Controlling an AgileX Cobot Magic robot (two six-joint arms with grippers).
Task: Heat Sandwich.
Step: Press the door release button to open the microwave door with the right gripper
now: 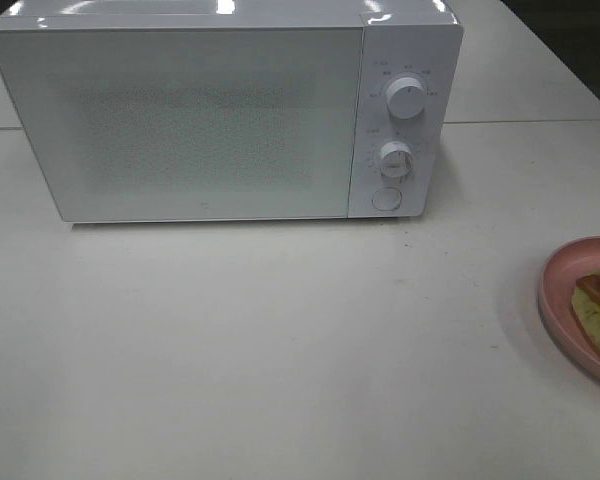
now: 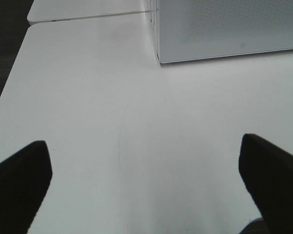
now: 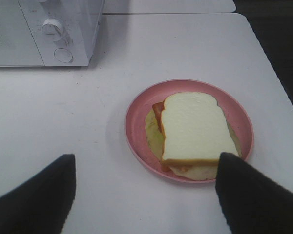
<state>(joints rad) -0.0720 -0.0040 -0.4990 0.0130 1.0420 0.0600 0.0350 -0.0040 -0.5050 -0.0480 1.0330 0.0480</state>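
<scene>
Showing the whole sandwich (image 3: 193, 129) on its plate (image 3: 136, 117), right wrist view beat overhead, which clipped both at frame edge; microwave (image 1: 200, 120) shut. Both jaws released.

We see our right gripper (image 3: 144, 163) with its two dark fingers (image 3: 34, 200) spread wide and nothing between them but the white table (image 3: 63, 112). Just beyond the fingertips lies a round pink plate (image 3: 136, 105) carrying the sandwich (image 3: 193, 126): a pale slice of bread on top, an orange-red layer showing at one edge, and a yellowish-green layer underneath. One finger overlaps the plate's rim in our view; we cannot tell whether it touches. Farther off stands the white microwave (image 3: 19, 39), well apart from the plate, with a knob (image 3: 53, 27) and a round button (image 3: 63, 55) on its panel.
</scene>
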